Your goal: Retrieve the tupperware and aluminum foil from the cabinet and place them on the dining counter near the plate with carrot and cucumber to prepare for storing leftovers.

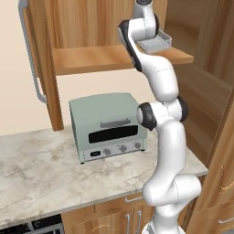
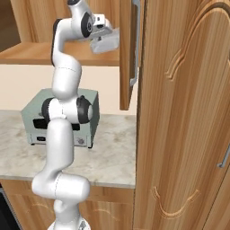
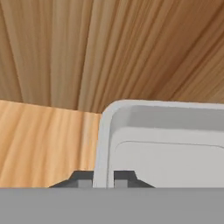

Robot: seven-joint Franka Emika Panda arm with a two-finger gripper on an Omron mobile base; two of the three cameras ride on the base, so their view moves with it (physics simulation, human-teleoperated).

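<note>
Fingers clamped on the rim of the tupperware (image 3: 162, 144), up on the cabinet shelf (image 1: 91, 59)

First step in hand: the fingers (image 3: 103, 179) pinch the container's near wall while it sits at the right end of the shelf, above the toaster oven (image 1: 109, 125) on the table (image 1: 41, 173); next it likely needs a lift clear of the plank, then a backward draw past the open door (image 2: 128, 54)

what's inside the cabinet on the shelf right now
The tupperware sits at the shelf's right end, the pincer shut on its rim. The arm covers the space just left of it, so anything there is hidden.
</note>
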